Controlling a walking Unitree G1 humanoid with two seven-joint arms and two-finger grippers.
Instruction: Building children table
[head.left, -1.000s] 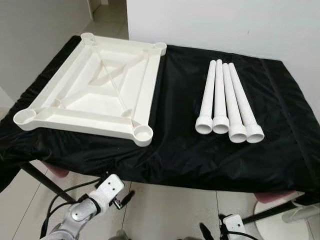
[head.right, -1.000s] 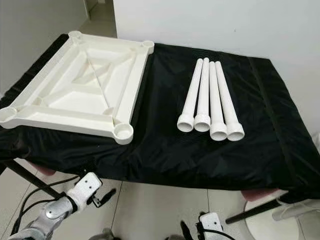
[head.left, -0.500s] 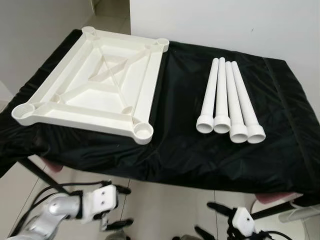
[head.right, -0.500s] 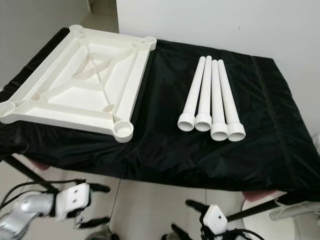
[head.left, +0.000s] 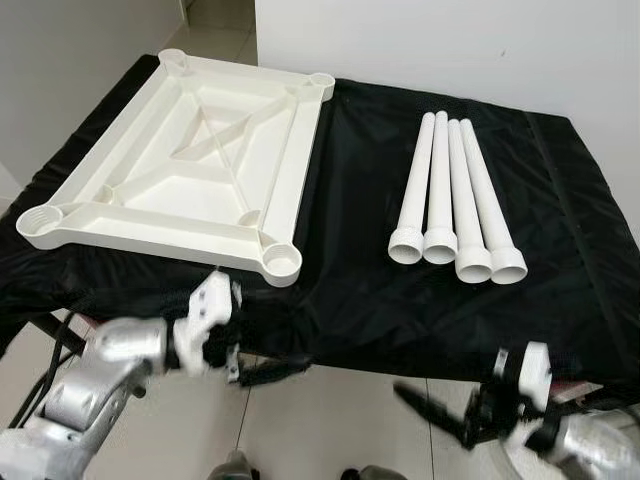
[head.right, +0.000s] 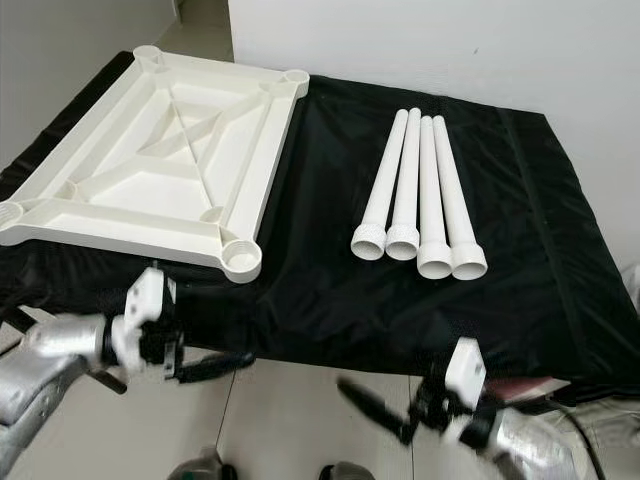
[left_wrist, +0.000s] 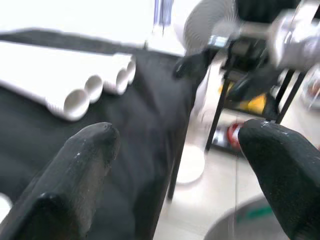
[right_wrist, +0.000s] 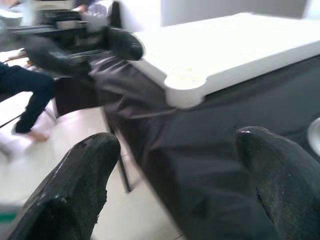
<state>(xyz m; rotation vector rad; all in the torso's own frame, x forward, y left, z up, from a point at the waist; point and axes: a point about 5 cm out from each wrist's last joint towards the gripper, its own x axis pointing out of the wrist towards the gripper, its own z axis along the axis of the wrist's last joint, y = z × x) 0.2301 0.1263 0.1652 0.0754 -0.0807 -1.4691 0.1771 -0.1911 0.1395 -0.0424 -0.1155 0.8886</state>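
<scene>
A white plastic square tabletop (head.left: 190, 175), flipped underside up with its cross ribs and four round corner sockets showing, lay on the left half of the black cloth-covered work table (head.left: 350, 290). Well to its right, four white plastic tube legs (head.left: 455, 205) lay side by side, touching, their flared open ends toward the robot. Down at the near edge, the left gripper (head.left: 262, 345) hung just in front of the tabletop's nearest corner socket, in front of the draped cloth, its two long black fingers (left_wrist: 75, 175) spread wide apart and holding nothing; its wrist view looked across the cloth toward the tube ends. Over on the other side, the right gripper (head.left: 432, 408) was low, just above table height off the near edge, in front of the legs, pointing leftward. Its fingers (right_wrist: 75, 180) were also parted wide and empty, and its wrist view took in a corner socket of the tabletop. A person's dark-trousered leg and bare foot (right_wrist: 27, 100) showed blurred on the pale tiled floor (head.left: 320, 420).
</scene>
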